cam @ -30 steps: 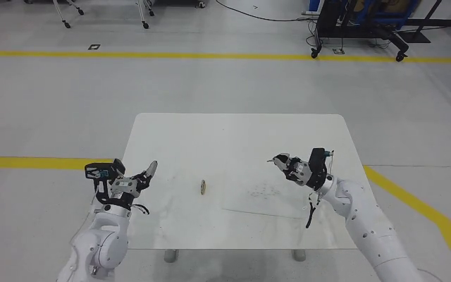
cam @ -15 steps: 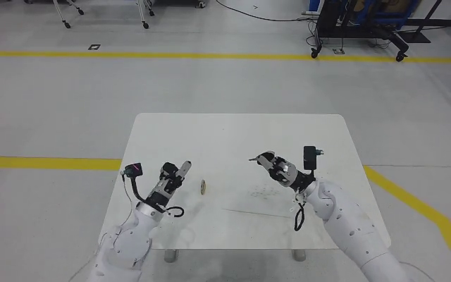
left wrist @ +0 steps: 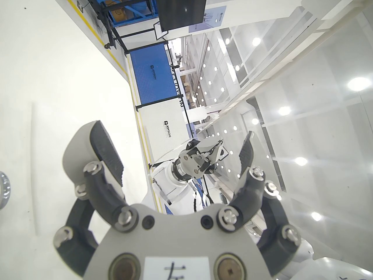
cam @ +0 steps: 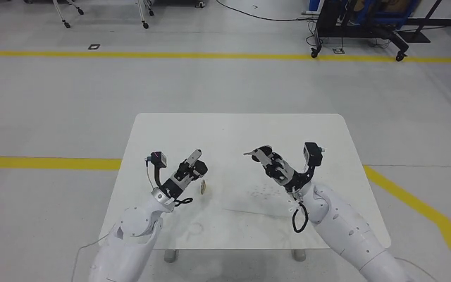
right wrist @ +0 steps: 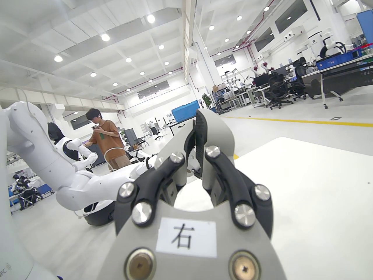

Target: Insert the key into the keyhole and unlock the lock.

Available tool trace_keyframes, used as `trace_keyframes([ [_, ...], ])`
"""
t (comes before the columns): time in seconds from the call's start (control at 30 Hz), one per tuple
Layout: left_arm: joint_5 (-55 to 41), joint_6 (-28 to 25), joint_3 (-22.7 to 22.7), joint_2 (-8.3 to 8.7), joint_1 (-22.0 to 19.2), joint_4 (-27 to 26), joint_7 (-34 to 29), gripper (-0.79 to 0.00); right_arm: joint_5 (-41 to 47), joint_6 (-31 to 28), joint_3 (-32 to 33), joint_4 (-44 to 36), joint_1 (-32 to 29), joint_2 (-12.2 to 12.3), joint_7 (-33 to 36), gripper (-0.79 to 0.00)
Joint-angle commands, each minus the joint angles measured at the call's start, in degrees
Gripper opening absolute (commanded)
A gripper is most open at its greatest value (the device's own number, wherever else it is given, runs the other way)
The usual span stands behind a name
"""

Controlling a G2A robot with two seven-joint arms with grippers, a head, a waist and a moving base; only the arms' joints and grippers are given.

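The lock [cam: 203, 187] is small, stiff metal, probably light and slippery, and is best pinched across its body. It lies left of centre on the worktop [cam: 282, 134], nearer the front edge yet well apart from every edge. The left hand [cam: 198, 161] hangs beside it, spread wide. The right hand [cam: 251, 152], over mid-worktop, is pinched narrow on what looks like the key [cam: 246, 153].

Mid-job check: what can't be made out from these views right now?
- Keyhole: the small metal object on the table is too small in the top view to show one, and the left wrist view's edge cuts it off.
- Key: the right gripper, shut, hides whatever it may hold in its own wrist view. From above it is too small to tell.
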Motion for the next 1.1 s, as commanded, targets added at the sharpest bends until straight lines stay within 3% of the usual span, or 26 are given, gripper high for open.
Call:
trace_keyframes([
  [0.0, 0.00, 0.00, 0.00, 0.00, 0.00, 0.00, 0.01, 0.000, 0.00, 0.00, 0.00, 0.00, 0.00, 0.00, 0.00, -0.785],
  [0.13, 0.31, -0.41, 0.26, -0.04, -0.24, -0.70, -0.05, 0.000, 0.00, 0.00, 0.00, 0.00, 0.00, 0.00, 0.00, -0.785],
  [0.27, 2.84, -5.26, 1.99, -0.26, -0.39, -0.28, -0.23, 0.000, 1.34, 0.73, -0.69, -0.22, -0.85, -0.12, 1.53, -0.785],
  [0.43, 3.53, -11.59, 3.83, -0.47, -1.71, 1.16, -3.20, 0.000, 12.30, 0.44, -3.13, -0.99, -2.19, -0.29, 10.61, -0.785],
  [0.67, 6.55, -15.65, 5.48, -0.49, -2.33, 1.93, -5.47, 0.000, 33.07, 0.38, -6.73, -3.32, -2.74, 0.30, 25.78, -0.785],
  [0.73, 7.56, -16.28, 5.71, -0.47, -2.56, 2.13, -5.76, -0.089, 36.35, 1.53, -6.83, -3.20, -2.43, 0.49, 29.17, -0.785],
  [0.87, 8.21, -16.89, 6.07, -0.53, -2.81, 2.63, -4.93, -0.175, 41.08, 4.85, -7.10, -2.84, -1.73, 0.60, 34.85, -0.785],
  [1.0, 9.89, -17.48, 6.27, -0.50, -3.18, 2.92, -4.55, -0.397, 44.22, 6.41, -6.62, -2.58, -1.26, 0.54, 37.90, -0.785],
  [1.07, 11.04, -17.60, 6.32, -0.46, -3.34, 3.11, -4.42, -0.419, 45.51, 7.20, -6.51, -2.34, -1.12, 0.47, 39.31, -0.785],
])
